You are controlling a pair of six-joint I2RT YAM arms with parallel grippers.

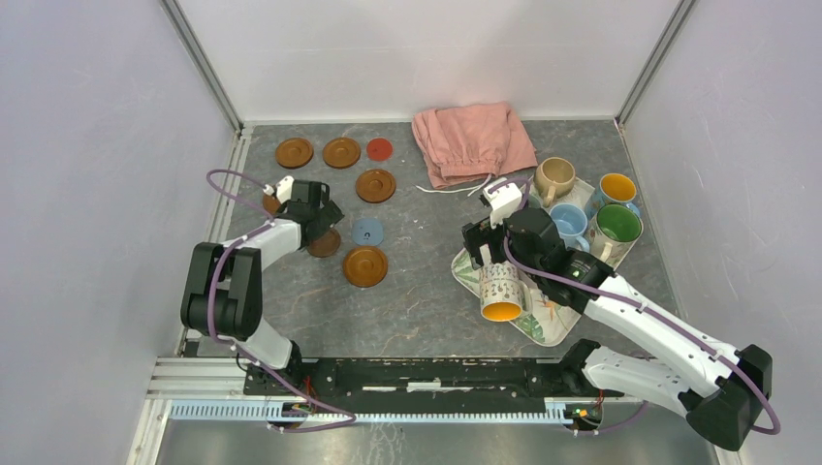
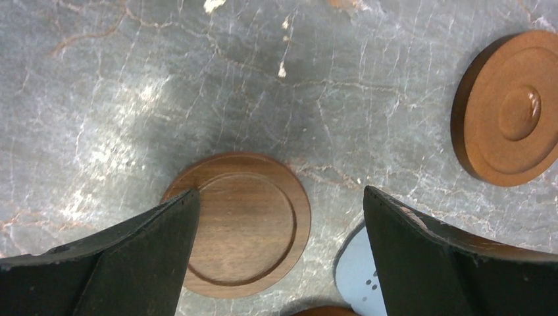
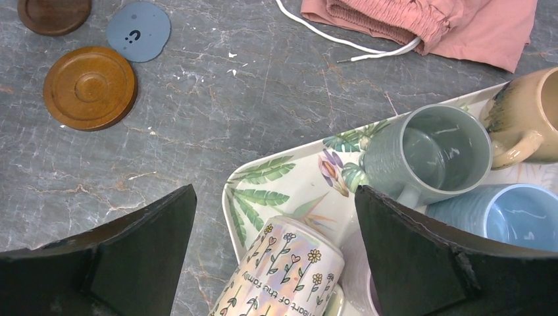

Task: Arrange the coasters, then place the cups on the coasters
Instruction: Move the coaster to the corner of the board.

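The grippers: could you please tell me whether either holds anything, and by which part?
Nothing is held: left gripper open over a brown coaster, right gripper open over the tray.

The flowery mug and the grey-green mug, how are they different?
The flowery mug lies on its side; the grey-green mug stands upright. The flowery mug has printed flowers and words; the grey-green mug is plain. Both are on the leafy tray.
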